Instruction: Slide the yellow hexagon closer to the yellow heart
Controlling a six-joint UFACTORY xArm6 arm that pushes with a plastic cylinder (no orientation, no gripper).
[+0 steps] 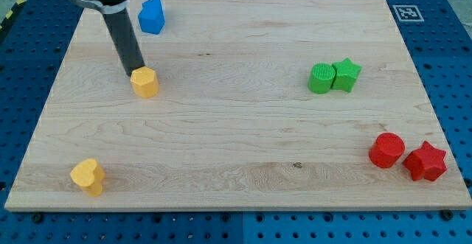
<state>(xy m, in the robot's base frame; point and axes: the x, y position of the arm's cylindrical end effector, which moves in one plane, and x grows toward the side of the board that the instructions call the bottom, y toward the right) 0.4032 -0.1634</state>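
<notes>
The yellow hexagon (145,82) lies on the wooden board at the view's upper left. My tip (133,72) rests right at the hexagon's upper-left edge, touching or nearly touching it. The yellow heart (88,176) lies near the board's bottom-left corner, well below and a little left of the hexagon.
A blue block (152,15) sits near the top edge, above the hexagon. A green cylinder (321,78) and a green star (346,74) touch at the right. A red cylinder (386,150) and a red star (425,161) lie at the bottom right. The board's edge (221,208) runs along the bottom.
</notes>
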